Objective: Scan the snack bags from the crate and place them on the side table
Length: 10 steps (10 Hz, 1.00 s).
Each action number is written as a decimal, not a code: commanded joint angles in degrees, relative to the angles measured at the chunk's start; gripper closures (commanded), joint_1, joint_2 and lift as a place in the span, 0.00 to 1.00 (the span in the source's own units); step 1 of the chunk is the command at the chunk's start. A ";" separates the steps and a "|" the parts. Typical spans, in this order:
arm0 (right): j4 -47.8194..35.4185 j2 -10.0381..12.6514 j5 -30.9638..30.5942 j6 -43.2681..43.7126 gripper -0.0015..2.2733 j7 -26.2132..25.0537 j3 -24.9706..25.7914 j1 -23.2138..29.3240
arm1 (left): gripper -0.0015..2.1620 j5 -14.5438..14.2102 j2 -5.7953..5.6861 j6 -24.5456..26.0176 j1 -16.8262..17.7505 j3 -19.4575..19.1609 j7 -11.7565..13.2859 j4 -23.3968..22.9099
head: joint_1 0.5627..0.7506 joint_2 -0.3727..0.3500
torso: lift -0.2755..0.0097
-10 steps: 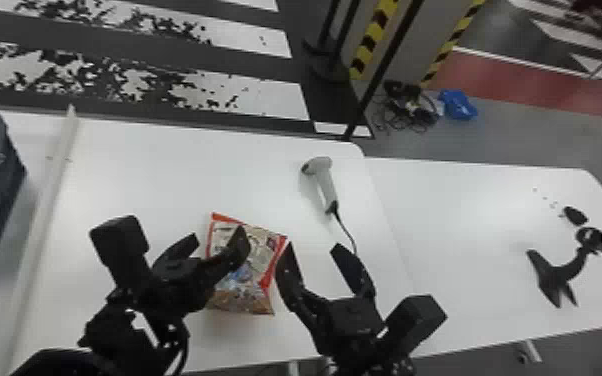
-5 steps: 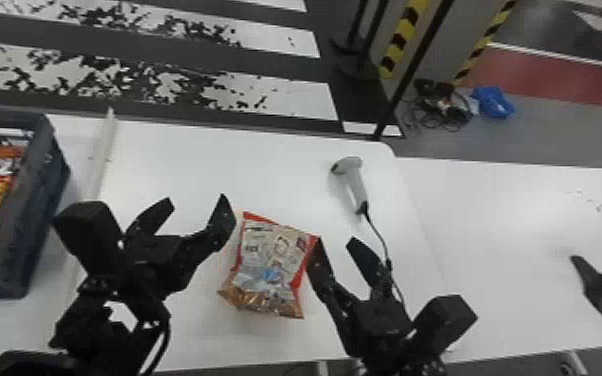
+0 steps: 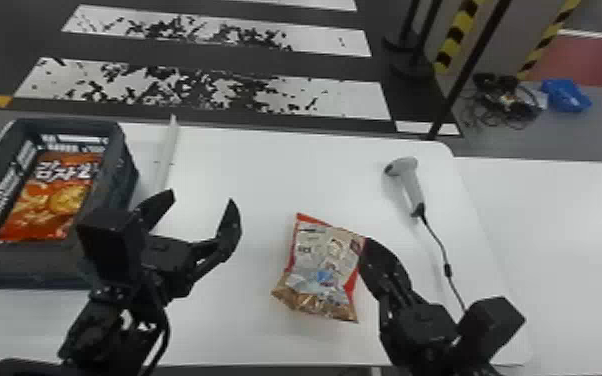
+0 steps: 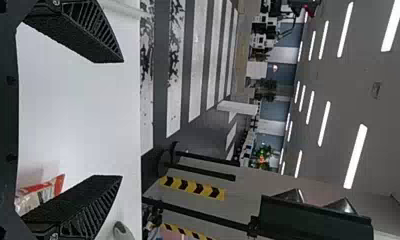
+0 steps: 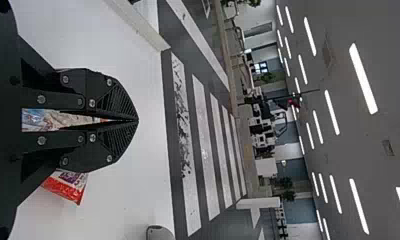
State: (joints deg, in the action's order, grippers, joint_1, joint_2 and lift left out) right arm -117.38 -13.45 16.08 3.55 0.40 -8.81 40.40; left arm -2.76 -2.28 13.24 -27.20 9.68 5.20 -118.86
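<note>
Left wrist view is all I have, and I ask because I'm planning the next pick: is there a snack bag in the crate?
Observer: Yes, the head view shows an orange snack bag lying inside the crate.
Operator: Good. And on the other side, what state is the other arm's gripper in before I plan around it?
Observer: In the right wrist view, the right gripper is shut, the tips of its fingers together.
</note>
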 commanded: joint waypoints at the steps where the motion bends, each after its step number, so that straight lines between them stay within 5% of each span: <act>1: 0.31 0.09 -0.87 -2.99 1.00 1.53 -0.60 -1.29 | 0.02 0.39 0.00 0.61 -1.81 -2.73 1.13 -0.84 | 0.70 0.41 | 0.79; 5: 5.32 0.62 -2.90 -9.31 1.00 2.59 -2.44 -7.62 | 0.02 0.21 0.00 0.79 -4.62 -9.59 8.51 -1.81 | 0.70 0.56 | 0.79; 10: 17.54 2.46 -6.59 -11.07 1.00 3.11 -3.94 -15.00 | 0.03 -2.16 -0.97 2.02 -4.97 -11.17 10.45 -0.49 | 0.70 0.62 | 0.79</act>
State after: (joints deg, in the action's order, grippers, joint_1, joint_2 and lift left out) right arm -101.52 -11.00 9.76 -7.28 3.51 -12.39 26.47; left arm -4.68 -3.24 15.29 -32.08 -1.31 15.72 -119.51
